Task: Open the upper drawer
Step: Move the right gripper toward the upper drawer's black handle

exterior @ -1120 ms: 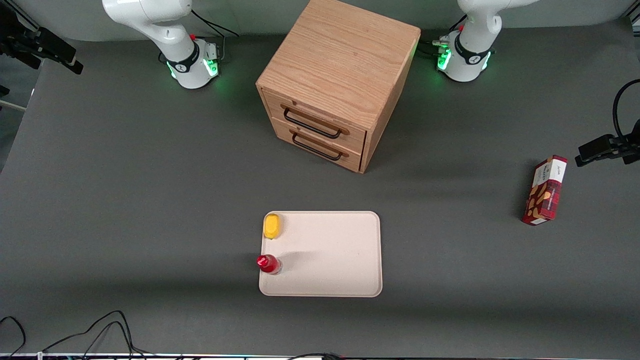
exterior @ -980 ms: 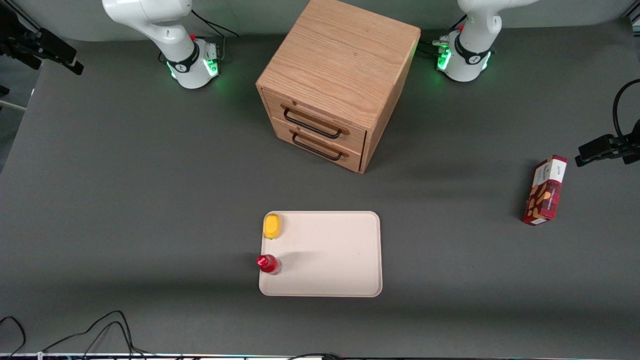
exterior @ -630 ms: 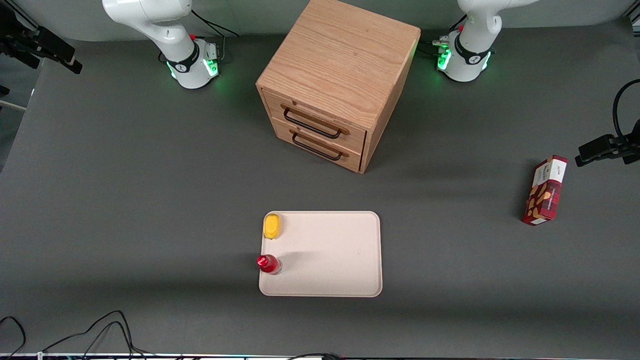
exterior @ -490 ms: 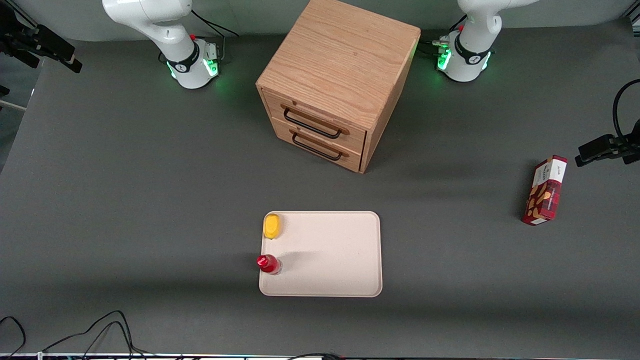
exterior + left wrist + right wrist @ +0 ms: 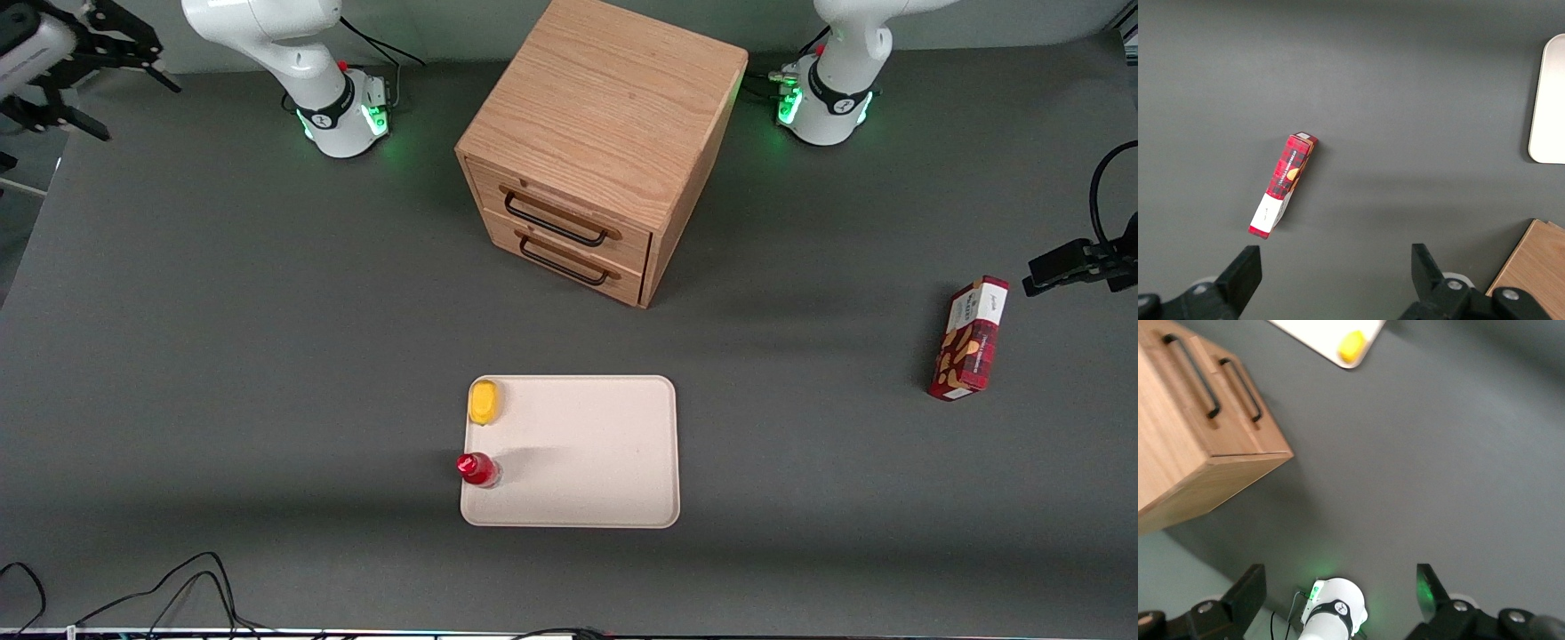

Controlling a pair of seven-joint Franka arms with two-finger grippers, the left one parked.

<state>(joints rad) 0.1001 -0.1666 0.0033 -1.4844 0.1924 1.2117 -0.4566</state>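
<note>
The small oak cabinet (image 5: 605, 98) stands on the table between the two arm bases. Its upper drawer (image 5: 569, 206) is shut flush, and its wide black wire handle (image 5: 556, 222) sits just above the identical lower drawer (image 5: 578, 258). My right gripper (image 5: 133, 102) hovers high at the working arm's end of the table, well away from the cabinet, open and empty. In the right wrist view the upper drawer's handle (image 5: 1195, 377) shows beside the lower one (image 5: 1241, 390), and the gripper (image 5: 1338, 593) spreads wide over the arm's base.
A beige tray (image 5: 605, 462) lies nearer the front camera than the cabinet, with a yellow object (image 5: 484, 402) and a red-capped bottle (image 5: 476, 468) at its edge. A red snack box (image 5: 969, 338) lies toward the parked arm's end. Cables lie at the table's near edge.
My right gripper has swung at the working arm's end, so its white body and open fingers now show where only a dark part showed before. The drawers have not moved.
</note>
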